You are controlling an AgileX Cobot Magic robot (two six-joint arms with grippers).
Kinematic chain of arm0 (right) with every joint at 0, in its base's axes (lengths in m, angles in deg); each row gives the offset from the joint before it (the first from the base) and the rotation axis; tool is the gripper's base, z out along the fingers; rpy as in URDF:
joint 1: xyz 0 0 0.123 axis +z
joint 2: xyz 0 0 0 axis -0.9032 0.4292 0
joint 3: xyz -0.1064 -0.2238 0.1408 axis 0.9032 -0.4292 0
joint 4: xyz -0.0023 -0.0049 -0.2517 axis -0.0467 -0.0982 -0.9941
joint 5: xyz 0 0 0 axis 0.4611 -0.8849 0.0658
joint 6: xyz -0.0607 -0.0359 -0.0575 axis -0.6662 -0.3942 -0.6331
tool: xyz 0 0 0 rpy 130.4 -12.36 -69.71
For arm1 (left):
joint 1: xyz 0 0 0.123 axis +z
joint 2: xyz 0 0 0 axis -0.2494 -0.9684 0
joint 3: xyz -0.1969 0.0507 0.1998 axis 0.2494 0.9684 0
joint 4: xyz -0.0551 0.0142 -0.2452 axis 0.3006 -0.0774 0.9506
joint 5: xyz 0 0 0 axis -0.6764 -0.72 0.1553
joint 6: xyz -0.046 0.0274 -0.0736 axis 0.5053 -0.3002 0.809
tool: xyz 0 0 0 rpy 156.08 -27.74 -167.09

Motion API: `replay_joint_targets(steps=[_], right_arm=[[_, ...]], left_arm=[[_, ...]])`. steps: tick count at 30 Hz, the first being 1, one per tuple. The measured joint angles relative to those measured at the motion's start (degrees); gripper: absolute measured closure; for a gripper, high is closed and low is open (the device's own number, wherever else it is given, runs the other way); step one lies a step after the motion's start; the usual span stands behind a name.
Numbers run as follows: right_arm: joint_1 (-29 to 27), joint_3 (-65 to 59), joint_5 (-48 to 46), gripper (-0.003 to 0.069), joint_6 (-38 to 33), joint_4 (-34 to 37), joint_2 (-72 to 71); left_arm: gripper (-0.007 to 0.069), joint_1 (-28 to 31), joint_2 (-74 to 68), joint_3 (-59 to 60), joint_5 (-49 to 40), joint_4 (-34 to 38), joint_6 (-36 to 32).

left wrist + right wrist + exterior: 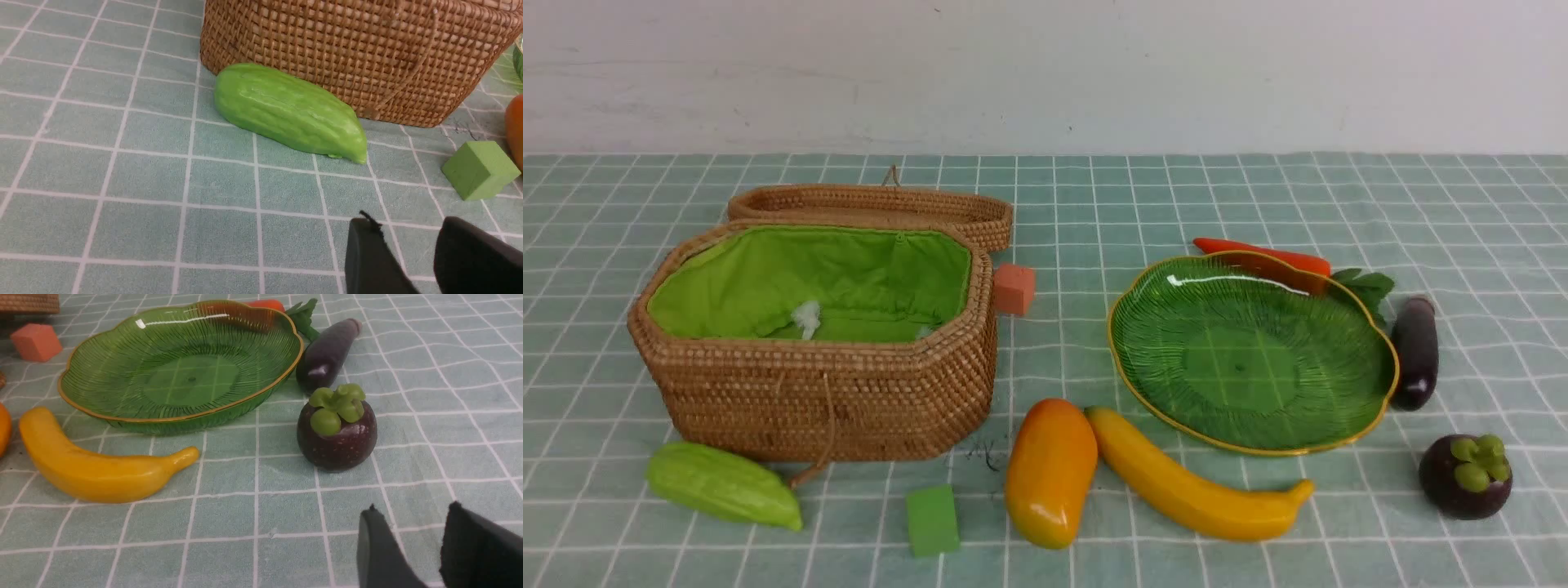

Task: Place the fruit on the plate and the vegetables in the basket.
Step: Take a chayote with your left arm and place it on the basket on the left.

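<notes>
Your left gripper [404, 228] and right gripper [410, 516]: jaws part-open, empty. Light green ridged gourd [723, 483] sits at 7 o'clock of brown woven wicker basket [833, 400], close to wall, so your finger may snag weave. Round dark purple mangosteen [1466, 476] sits at 4 o'clock of green ribbed glass plate [1176, 327]; if you nudge it, it likely rolls.

The front camera sits on the robot's own side, raised, and faces forward and downward across the counter [1258, 188] to the white wall [1045, 73]. It covers the whole layout at medium range.

The left wrist camera sits low and close behind the left pincer [406, 222]. It faces the gourd [288, 110] and the outer wall of the wicker basket [347, 53].

The right wrist camera sits equally low behind the right pincer [412, 509]. It faces the mangosteen [337, 433], the banana [98, 469] and the green plate [171, 425].

The front view shares all of these. Both wrist views catch an edge of the mango [515, 130].
</notes>
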Motion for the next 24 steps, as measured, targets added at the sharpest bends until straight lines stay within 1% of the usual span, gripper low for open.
replay_joint_targets(steps=[14,16,17,19,20,21,23,24], right_arm=[[0.00,0.00,0.00,0.0417,0.00,0.00,0.00],[0.00,0.00,0.00,0.0417,0.00,0.00,0.00],[0.00,0.00,0.00,0.0417,0.00,0.00,0.00],[0.00,0.00,0.00,0.0417,0.00,0.00,0.00],[0.00,0.00,0.00,0.0417,0.00,0.00,0.00],[0.00,0.00,0.00,0.0417,0.05,0.00,0.00],[0.00,0.00,0.00,0.0417,0.05,0.00,0.00],[0.00,0.00,0.00,0.0417,0.05,0.00,0.00]], left_arm=[[0.0386,0.00,0.00,0.00,-0.20,0.00,0.00],[0.0386,0.00,0.00,0.00,0.80,0.00,0.13],[0.0386,0.00,0.00,0.00,1.70,0.70,0.56],[0.0386,0.00,0.00,0.00,4.49,4.58,3.04],[0.0386,0.00,0.00,0.00,4.88,5.10,3.41],[0.0386,0.00,0.00,0.00,8.62,10.24,7.21],[0.0386,0.00,0.00,0.00,12.52,15.10,11.22],[0.0386,0.00,0.00,0.00,12.95,15.58,11.22]])
